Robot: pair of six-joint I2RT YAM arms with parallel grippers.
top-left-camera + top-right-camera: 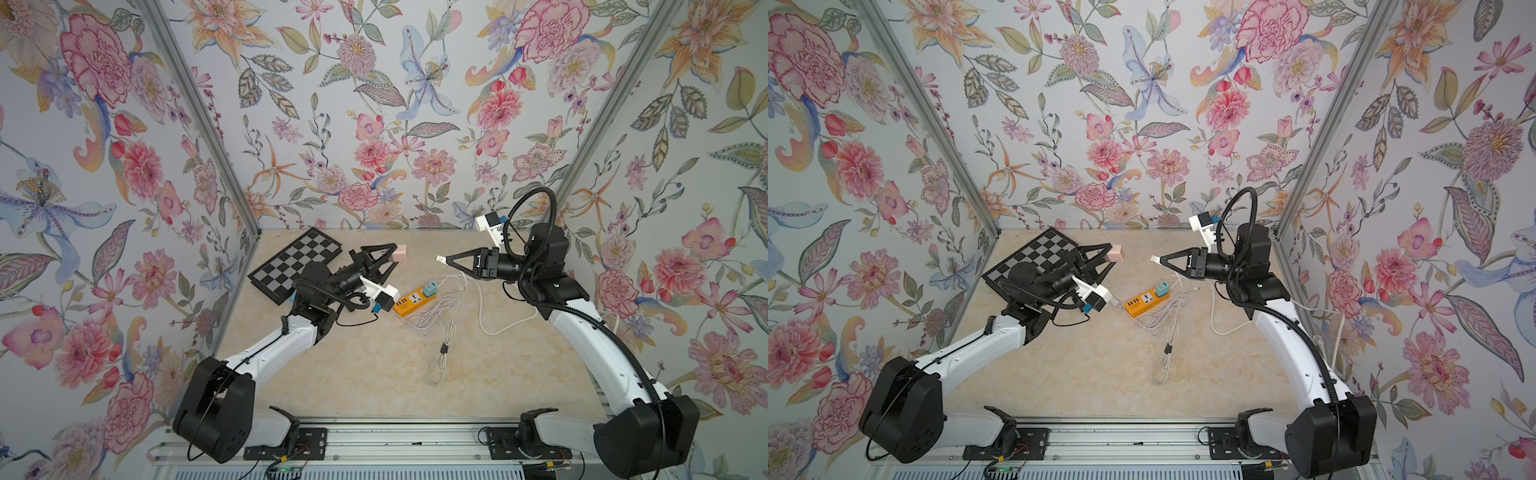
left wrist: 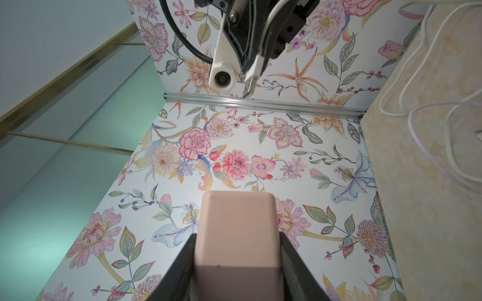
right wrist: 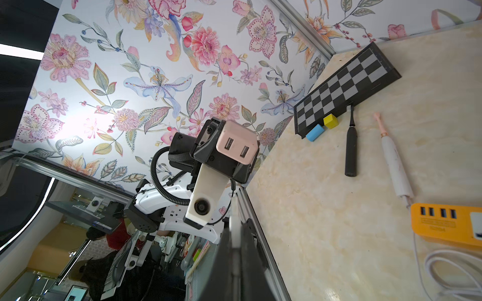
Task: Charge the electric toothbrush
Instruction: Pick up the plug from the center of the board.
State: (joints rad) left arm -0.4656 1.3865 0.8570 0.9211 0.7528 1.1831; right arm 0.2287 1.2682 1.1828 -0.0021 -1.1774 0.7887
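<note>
Backdrop: floral wallpaper (image 1: 374, 124) on three walls around a beige marbled tabletop (image 1: 374, 374).
Far left: a chessboard (image 1: 286, 262) lies flat near the back corner. In the right wrist view a blue block (image 3: 315, 132) and a yellow block (image 3: 330, 121) sit against its edge.
Toothbrushes: a black toothbrush (image 3: 350, 146) and a white toothbrush (image 3: 393, 161) with a pink head lie side by side on the table, heads toward the chessboard. Both top views hide them under the left arm.
Left gripper (image 1: 392, 254): fingers clamp a pink charger (image 3: 236, 146) off the table, its two USB ports facing the right arm. The toothbrushes lie below, well apart from these fingers.
Centre: an orange power strip (image 1: 409, 301) carries a teal plug (image 1: 431, 288). The white toothbrush's base lies just beside the strip's end.
Cable: a white cable (image 1: 440, 316) loops loosely on the table.
Right gripper (image 1: 449, 261): fingers pinched narrow on the cable's USB plug (image 1: 440, 259). The plug points at the pink charger with a gap between, far from either toothbrush.
</note>
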